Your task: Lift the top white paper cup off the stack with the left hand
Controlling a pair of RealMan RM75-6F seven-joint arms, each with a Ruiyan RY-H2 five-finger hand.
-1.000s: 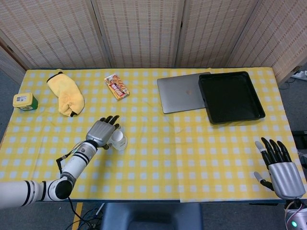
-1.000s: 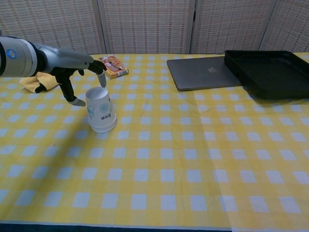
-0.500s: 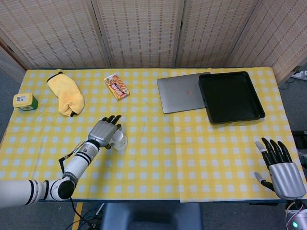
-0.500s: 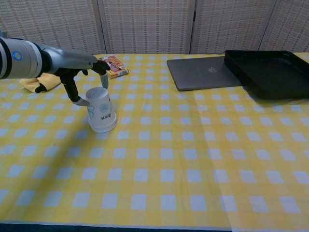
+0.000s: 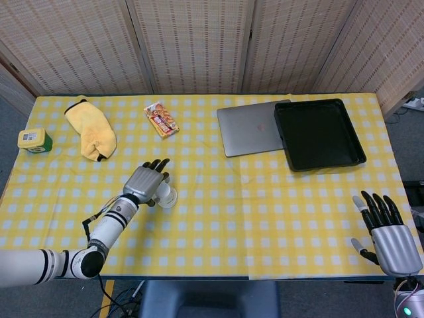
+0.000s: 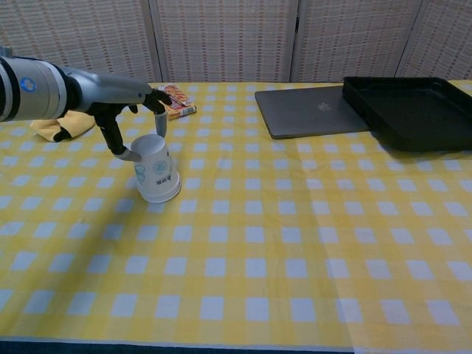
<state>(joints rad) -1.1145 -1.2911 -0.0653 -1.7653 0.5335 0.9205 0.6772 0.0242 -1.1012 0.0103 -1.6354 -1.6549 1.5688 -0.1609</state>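
Mid-table: left robot hand [image 6: 131,118] fingers pinching white paper cup [image 6: 157,169] top; right robot hand [image 5: 385,232] spread, near table edge.

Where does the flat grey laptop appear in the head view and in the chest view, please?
Head view: the flat grey laptop lies right of centre in the upper half, its right edge under the black rectangular tray.
Chest view: the laptop sits at upper centre-right, left of the tray.
Shared landmark: the tray, overlapping the laptop's right edge in both views.

Overhead head view; low chest view
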